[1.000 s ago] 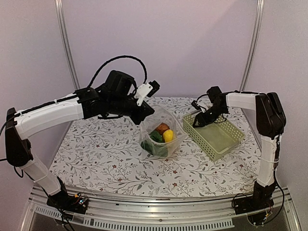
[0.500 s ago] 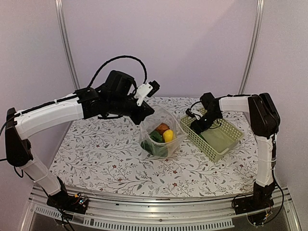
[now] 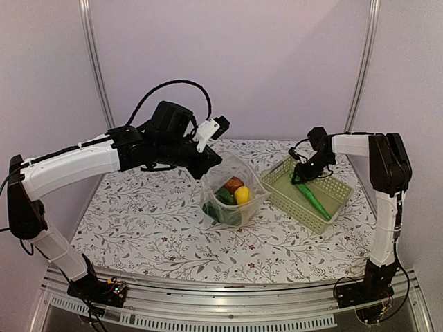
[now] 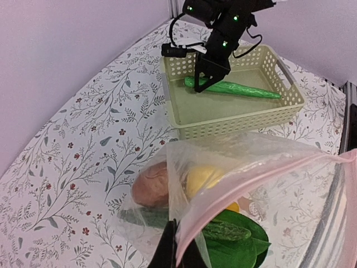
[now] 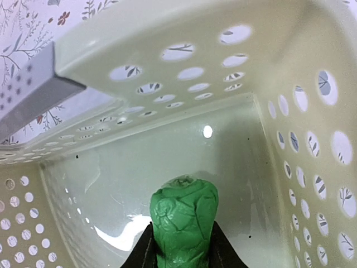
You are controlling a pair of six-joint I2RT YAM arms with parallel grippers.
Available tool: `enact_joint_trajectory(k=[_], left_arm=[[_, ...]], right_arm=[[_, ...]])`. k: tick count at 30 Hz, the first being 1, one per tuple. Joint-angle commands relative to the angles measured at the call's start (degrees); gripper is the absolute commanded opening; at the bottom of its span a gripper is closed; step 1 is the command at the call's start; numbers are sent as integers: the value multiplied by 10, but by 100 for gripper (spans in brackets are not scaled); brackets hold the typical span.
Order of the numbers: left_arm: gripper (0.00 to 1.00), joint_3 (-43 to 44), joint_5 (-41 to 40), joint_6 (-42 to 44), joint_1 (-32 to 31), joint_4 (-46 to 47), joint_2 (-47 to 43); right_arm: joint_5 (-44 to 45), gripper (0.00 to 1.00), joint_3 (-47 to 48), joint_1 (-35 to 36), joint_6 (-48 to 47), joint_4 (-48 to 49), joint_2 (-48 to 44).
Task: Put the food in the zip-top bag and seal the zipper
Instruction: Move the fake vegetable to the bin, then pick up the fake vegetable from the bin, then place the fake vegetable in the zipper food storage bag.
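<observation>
My right claw (image 5: 181,254) is clamped narrow on the blunt end of a knobbly, tapered green vegetable (image 5: 184,215) lying in the pale green perforated basket (image 4: 234,125), while my left claw (image 3: 217,160) pinches the pink-edged mouth of the crinkly clear zip-top bag (image 4: 268,167). Inside the bag sit a smooth yellow fruit (image 4: 206,178), a reddish-brown round one (image 4: 150,187), a dark cucumber (image 4: 223,229) and a glossy leafy green (image 4: 234,254). Bag and basket stand just beside each other on a sprig-printed cloth (image 3: 138,221) with lilac walls (image 3: 228,62) behind.
</observation>
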Motion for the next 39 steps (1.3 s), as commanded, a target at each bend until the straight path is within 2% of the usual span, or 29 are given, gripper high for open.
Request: enact_joint_trajectory(k=[1,6,8,11,14,18,20,29,39], left_arm=[[0,5,6,-1,3,0,-8],[0,19,32,-18,5,6,-2],[0,35,46,-27,5,2,6],[0,62,59,-49,4,-12,22],[0,93,66,-78,3,-23,42],[0,129,68,-124,3,-26,67],[0,145,75,-146,3,-24,79],[0,211,69,-210,8,-27,128],[0,208,70,-236,26,-31,136]], right_arm=[[-64,14,15,2,-8,-9,-46],[-138,10,28,1,-22,-11,-114],[-168,3,33,1,-35,-7,-168],[-215,0,30,2,-45,21,-241],[-262,0,6,2,-39,78,-325],[-305,0,-65,18,-3,203,-433],[-333,0,-58,33,6,218,-470],[-413,0,1,121,107,307,-437],[-459,0,78,239,130,365,-351]])
